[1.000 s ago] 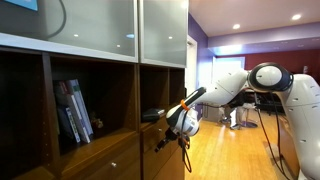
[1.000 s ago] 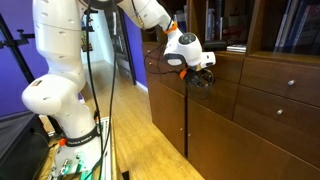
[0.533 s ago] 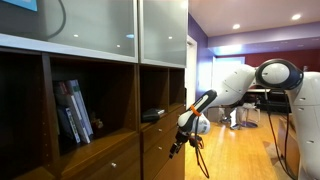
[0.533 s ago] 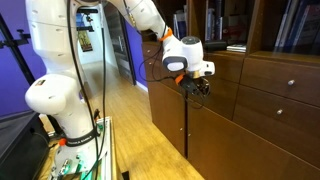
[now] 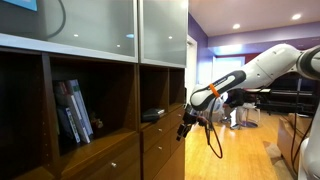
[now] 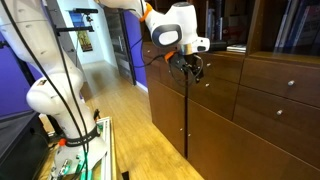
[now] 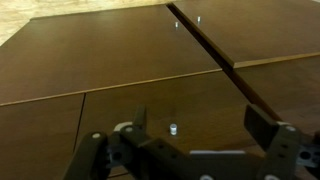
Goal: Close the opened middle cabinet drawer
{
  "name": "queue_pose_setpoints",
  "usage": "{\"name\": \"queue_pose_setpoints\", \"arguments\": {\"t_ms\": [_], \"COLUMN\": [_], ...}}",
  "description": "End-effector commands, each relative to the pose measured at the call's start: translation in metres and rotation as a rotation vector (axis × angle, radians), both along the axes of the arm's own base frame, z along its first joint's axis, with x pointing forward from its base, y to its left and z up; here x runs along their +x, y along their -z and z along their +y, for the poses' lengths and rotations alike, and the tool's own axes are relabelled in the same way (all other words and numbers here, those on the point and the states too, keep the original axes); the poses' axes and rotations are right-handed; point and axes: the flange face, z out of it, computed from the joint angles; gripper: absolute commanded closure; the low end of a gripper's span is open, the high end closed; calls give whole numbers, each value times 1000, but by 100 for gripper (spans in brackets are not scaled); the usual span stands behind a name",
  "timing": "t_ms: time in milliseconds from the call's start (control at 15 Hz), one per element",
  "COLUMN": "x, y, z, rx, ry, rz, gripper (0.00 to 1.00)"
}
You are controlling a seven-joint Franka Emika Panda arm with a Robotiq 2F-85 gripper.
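The cabinet (image 5: 100, 90) is a tall dark brown unit with frosted glass upper doors; it also shows in an exterior view (image 6: 270, 110). My gripper (image 6: 190, 66) hangs just in front of the narrow dark drawer front (image 6: 222, 68) at the cabinet's end. In the wrist view my gripper (image 7: 200, 122) is open and empty, facing a dark wood drawer front with a small silver knob (image 7: 173, 128) between the fingers. The fronts look flush; no pale inner sides show. In an exterior view the gripper (image 5: 186, 126) sits beside the cabinet's end.
Books (image 5: 75, 112) and a dark object (image 5: 152, 115) sit on the open shelves. A wider drawer front with a knob (image 6: 291, 85) lies to the right. A thin gap runs between the cabinet's fronts. Wooden floor (image 6: 130, 125) stretches left; the robot base (image 6: 60, 100) is there.
My gripper has drawn back a little from the cabinet front and risen slightly. The arm has swung higher and straighter.
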Motion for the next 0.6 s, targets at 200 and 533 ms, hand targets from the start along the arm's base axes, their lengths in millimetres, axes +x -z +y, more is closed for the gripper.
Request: {"name": "queue_pose_setpoints", "arguments": {"t_ms": [200,533], "x": [-63,-87], "y": [-89,-122], "z": [4,-4], "rx": [16,40], "ry": [-42,-37], "rz": [-39,-93], "gripper": [0,0]}}
